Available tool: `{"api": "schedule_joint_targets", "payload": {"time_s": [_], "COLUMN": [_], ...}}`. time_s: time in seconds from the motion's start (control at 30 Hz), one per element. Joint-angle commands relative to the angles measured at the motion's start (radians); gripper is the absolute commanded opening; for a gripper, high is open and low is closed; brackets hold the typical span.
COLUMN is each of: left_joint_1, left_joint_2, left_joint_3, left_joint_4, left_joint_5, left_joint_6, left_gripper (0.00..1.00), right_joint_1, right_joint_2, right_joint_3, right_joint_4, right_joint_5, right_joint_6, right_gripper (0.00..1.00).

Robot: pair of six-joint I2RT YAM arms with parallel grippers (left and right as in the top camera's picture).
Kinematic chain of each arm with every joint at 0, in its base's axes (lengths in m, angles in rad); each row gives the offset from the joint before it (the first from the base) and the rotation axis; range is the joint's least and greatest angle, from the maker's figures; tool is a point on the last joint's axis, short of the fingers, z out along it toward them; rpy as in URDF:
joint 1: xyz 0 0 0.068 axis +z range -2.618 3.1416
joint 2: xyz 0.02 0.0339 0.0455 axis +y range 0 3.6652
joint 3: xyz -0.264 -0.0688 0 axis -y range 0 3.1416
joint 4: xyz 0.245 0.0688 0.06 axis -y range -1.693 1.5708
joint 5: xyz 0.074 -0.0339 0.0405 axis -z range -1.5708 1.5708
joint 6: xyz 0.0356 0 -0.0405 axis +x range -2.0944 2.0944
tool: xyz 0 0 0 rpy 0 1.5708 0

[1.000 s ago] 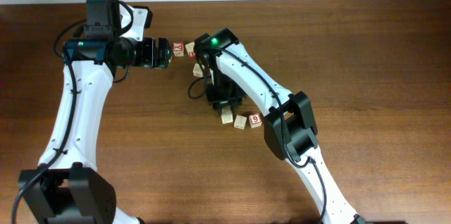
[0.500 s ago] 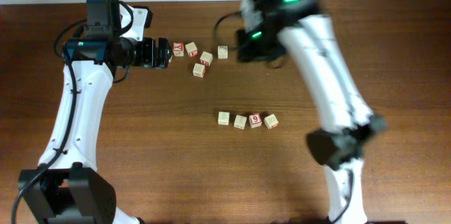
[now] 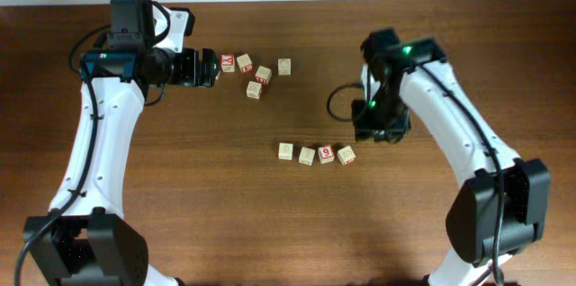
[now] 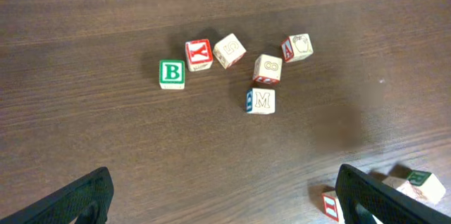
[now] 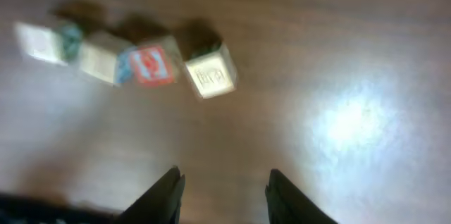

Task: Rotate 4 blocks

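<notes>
Four pale wooden blocks lie in a row mid-table: a plain one [image 3: 285, 150], a second [image 3: 307, 155], the red 9 block [image 3: 326, 153] and the right end block [image 3: 346, 155]. The right wrist view shows them blurred, with the red-faced block [image 5: 150, 65] beside the end block [image 5: 210, 76]. My right gripper [image 3: 376, 131] hovers just right of the row, open, nothing between its fingers [image 5: 169, 192]. My left gripper [image 3: 209, 67] stays at the upper left, wide open and empty [image 4: 225, 206].
A loose cluster sits by the left gripper: the green B cube [image 4: 171, 73], a red letter cube [image 4: 199, 54], an M cube [image 4: 261, 101] and three more pale cubes [image 4: 268, 68]. In the overhead view this cluster [image 3: 255, 75] lies above the row.
The right arm lifted off the left end of the row, swung up and across, and now sits to the right of the row. Its jaws opened slightly. The left arm has not moved.
</notes>
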Motion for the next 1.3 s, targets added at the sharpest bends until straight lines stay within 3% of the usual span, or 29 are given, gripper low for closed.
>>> {"api": "schedule_joint_targets", "payload": {"time_s": [0.0, 0.17, 0.23, 0.47, 1.03, 1.2, 1.27], "left_joint_1": [0.0, 0.0, 0.0, 0.0, 0.0, 0.0, 0.0], "left_joint_2": [0.003, 0.003, 0.003, 0.003, 0.003, 0.003, 0.003], "left_joint_3": [0.015, 0.015, 0.015, 0.015, 0.015, 0.015, 0.015], "left_joint_4": [0.0, 0.0, 0.0, 0.0, 0.0, 0.0, 0.0], "left_joint_5": [0.0, 0.0, 0.0, 0.0, 0.0, 0.0, 0.0], "left_joint_6": [-0.006, -0.006, -0.006, -0.006, -0.006, -0.006, -0.006], "left_gripper": [0.99, 0.99, 0.99, 0.99, 0.99, 0.99, 0.99], "right_joint_1": [-0.002, -0.001, -0.001, 0.0, 0.135, 0.159, 0.155], "right_joint_2": [-0.012, -0.012, -0.012, -0.012, -0.012, -0.012, -0.012], "right_joint_3": [-0.162, -0.377, -0.419, -0.423, -0.406, -0.388, -0.34], "right_joint_4": [0.129, 0.422, 0.477, 0.509, 0.547, 0.541, 0.524], "right_joint_5": [0.129, 0.132, 0.093, -0.056, -0.048, -0.043, -0.044], "right_joint_6": [0.036, 0.028, -0.002, -0.022, -0.176, -0.208, -0.207], "right_gripper": [0.4, 0.27, 0.26, 0.25, 0.22, 0.23, 0.31]}}
